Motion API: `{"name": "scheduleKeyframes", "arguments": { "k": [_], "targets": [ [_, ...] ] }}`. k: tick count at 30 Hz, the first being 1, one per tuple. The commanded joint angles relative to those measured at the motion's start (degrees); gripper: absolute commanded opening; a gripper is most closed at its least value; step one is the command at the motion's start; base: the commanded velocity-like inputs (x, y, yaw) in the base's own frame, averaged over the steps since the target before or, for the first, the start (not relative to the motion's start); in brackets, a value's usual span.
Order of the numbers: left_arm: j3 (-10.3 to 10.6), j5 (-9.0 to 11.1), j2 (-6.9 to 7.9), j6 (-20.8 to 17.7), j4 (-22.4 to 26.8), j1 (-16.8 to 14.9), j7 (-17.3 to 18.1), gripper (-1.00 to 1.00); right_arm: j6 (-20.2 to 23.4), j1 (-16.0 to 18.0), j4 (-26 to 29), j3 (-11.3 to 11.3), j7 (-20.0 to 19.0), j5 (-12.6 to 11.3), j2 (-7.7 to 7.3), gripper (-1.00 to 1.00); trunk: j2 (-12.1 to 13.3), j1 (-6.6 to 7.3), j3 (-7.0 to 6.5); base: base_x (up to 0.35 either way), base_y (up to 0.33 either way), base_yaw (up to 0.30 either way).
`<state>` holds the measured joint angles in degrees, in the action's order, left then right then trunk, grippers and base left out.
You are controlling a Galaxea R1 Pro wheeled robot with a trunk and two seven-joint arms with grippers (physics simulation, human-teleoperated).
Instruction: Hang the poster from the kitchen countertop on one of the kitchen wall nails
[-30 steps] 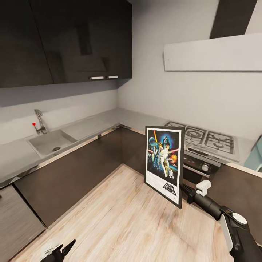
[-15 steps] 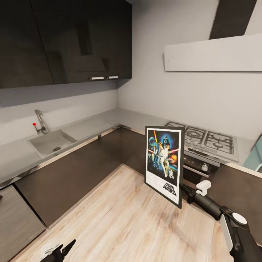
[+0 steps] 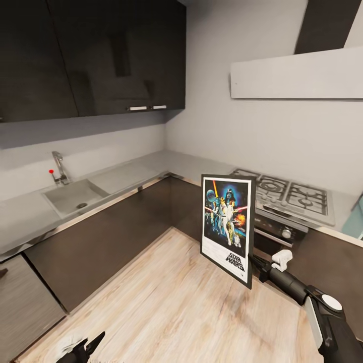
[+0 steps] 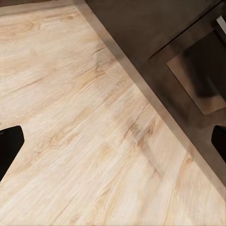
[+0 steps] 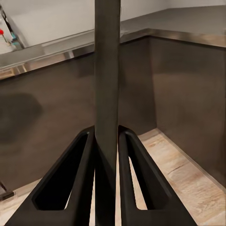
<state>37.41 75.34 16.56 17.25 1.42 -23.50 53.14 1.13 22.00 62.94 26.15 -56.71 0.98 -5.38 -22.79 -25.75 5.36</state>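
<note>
Poster (image 3: 226, 225) stands upright in my right gripper (image 5: 107, 141), both fingers pressed against its thin edge, held above the wooden floor (image 3: 166, 302) in front of the hob (image 3: 290, 199). The kitchen countertop (image 3: 166, 166) wraps the far corner beyond it. My left gripper (image 3: 85, 348) hangs low at the near left, spread wide and empty.

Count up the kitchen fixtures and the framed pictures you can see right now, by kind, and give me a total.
Posters: 1, the poster, held upright by the right gripper
Sinks: 1, the sink set in the kitchen countertop
Taps: 1, the tap
Gas hobs: 1, the hob
Ovens: 1, the oven
Total: 5
</note>
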Motion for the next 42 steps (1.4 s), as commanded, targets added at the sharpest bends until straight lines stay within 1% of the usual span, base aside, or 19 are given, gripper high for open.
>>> {"name": "scheduleKeyframes", "arguments": {
  "k": [1, 10, 22, 31, 42],
  "targets": [
    [0.49, 0.34, 0.0, 0.31, -0.02, -0.06, 0.06, 1.0, 0.3, 0.06, 0.04, 0.13, -0.5, -0.04, 0.01, -1.0, -0.13, -0.04, 0.13, 0.0, 0.0, 0.228],
    [0.52, 0.34, -0.03, 0.41, -0.09, -0.06, 0.12, 1.0, 0.28, 0.06, 0.11, 0.13, -0.5, -0.01, 0.01, -1.0, -0.13, -0.04, 0.13, -0.025, 0.0, 0.263],
    [0.44, 0.4, -0.03, 0.33, -0.1, -0.06, 0.1, 1.0, 0.25, 0.06, 0.17, 0.04, -0.57, 0.07, 0.01, -1.0, -0.13, -0.04, 0.09, -0.289, 0.0, 0.063],
    [0.39, 0.42, -0.03, 0.33, -0.1, -0.06, 0.05, 1.0, 0.2, 0.06, 0.19, -0.02, -0.51, 0.08, 0.06, -1.0, -0.13, -0.04, -0.13, -0.06, 0.01, 0.252],
    [0.38, 0.42, -0.03, 0.33, -0.1, -0.06, 0.11, 1.0, 0.19, 0.06, 0.24, -0.05, -0.5, 0.08, 0.1, -1.0, -0.13, -0.04, -0.42, -0.193, 0.15, 0.277]
  ]
}}
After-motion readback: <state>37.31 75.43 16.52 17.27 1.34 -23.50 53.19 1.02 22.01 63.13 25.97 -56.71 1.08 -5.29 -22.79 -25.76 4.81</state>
